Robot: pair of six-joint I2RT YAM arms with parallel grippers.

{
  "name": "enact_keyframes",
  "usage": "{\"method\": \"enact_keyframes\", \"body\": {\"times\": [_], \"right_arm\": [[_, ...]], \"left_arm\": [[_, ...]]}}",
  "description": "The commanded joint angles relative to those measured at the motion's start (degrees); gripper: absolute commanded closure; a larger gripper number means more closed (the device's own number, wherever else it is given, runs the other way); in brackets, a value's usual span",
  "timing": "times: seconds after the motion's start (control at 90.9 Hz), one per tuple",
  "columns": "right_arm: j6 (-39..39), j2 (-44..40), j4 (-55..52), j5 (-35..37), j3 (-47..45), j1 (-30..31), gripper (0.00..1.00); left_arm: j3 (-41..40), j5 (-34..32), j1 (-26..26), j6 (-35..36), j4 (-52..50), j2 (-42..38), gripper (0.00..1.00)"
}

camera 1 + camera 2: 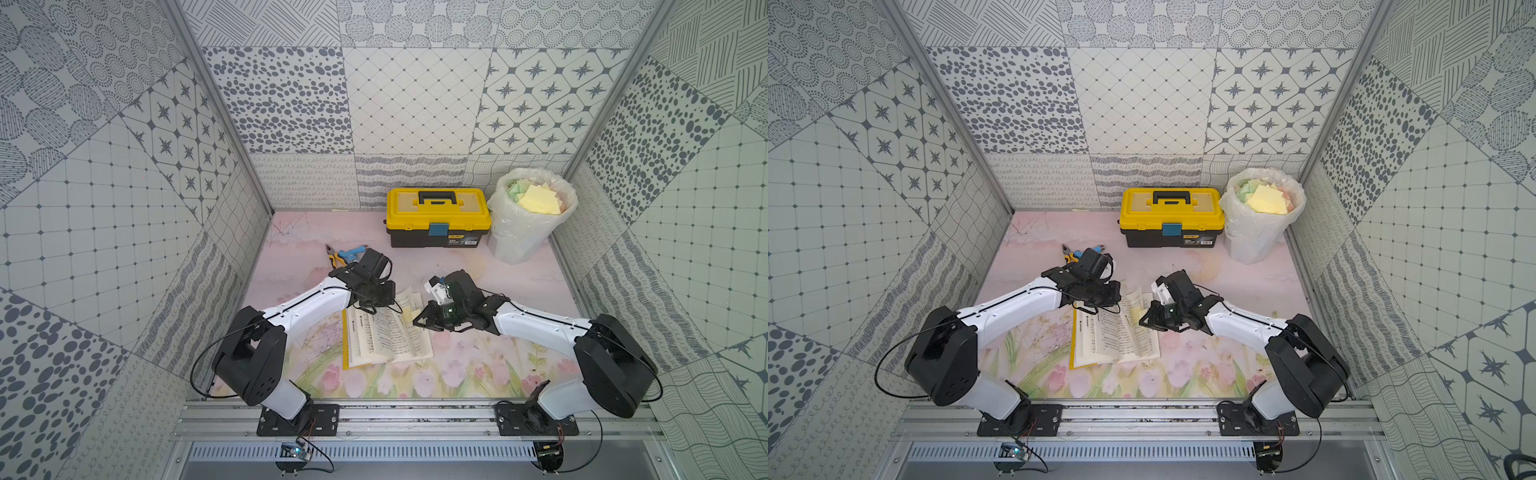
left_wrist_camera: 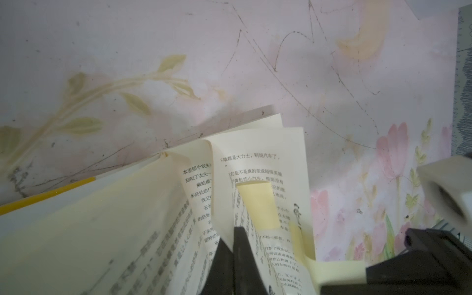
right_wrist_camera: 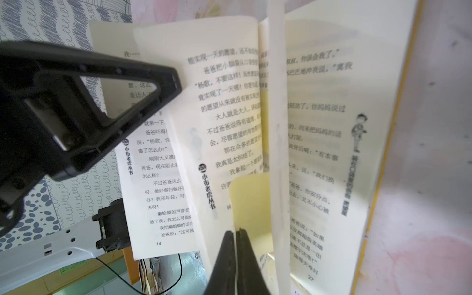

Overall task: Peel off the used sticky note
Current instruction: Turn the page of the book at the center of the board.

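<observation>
Two grips: your left pincer [image 2: 231, 237] clamps a book page [image 2: 258, 150], your right pincer [image 3: 236, 233] the sticky note [image 3: 251, 201], at its free edge. It looks flimsy; peel slowly.

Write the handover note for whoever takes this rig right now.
Left gripper: shut on a cream printed page of the open yellow-covered book, holding it raised.
Right gripper: shut on the pale yellow paper sticky note.
The book lies on the floral mat; the plastic-lined bin of discarded notes stands in the far right corner.
Done: note gripped, one end lifted.
Left: its other end still looks stuck to the page; pull it free.
</observation>
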Motion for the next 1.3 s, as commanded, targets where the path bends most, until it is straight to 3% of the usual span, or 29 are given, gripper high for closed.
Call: {"method": "enact_keyframes", "body": {"times": [0.0,0.253,0.462,0.583,0.836,1.09,1.288], "right_arm": [[-1.6,-1.9,-1.0,1.4,1.2,-1.1,0.94],[-2.7,-1.0,-3.3,3.9,1.2,-2.3,0.86],[-3.8,-1.2,-8.0,7.0,2.6,-2.2,0.59],[-4.7,-3.8,-12.3,11.8,3.3,-2.3,0.51],[-6.3,-5.3,-15.3,15.5,6.8,1.5,0.5],[-6.5,3.9,-12.1,13.9,13.5,8.1,0.59],[-2.0,12.6,-0.6,4.1,15.1,10.3,0.67]], "left_arm": [[-1.1,-5.7,-0.3,3.9,-7.5,-3.0,1.0],[-2.0,-13.7,-0.3,5.5,-12.1,-6.7,1.0],[-1.7,-19.9,-0.2,5.4,-14.2,-6.3,1.0],[-1.8,-23.4,-0.1,5.1,-15.0,-6.2,1.0],[-2.7,-29.2,0.0,4.6,-15.0,-4.4,1.0],[-3.0,-32.7,0.0,4.2,-15.2,-1.0,1.0],[-3.1,-33.5,0.0,4.3,-14.7,0.8,1.0]]}}
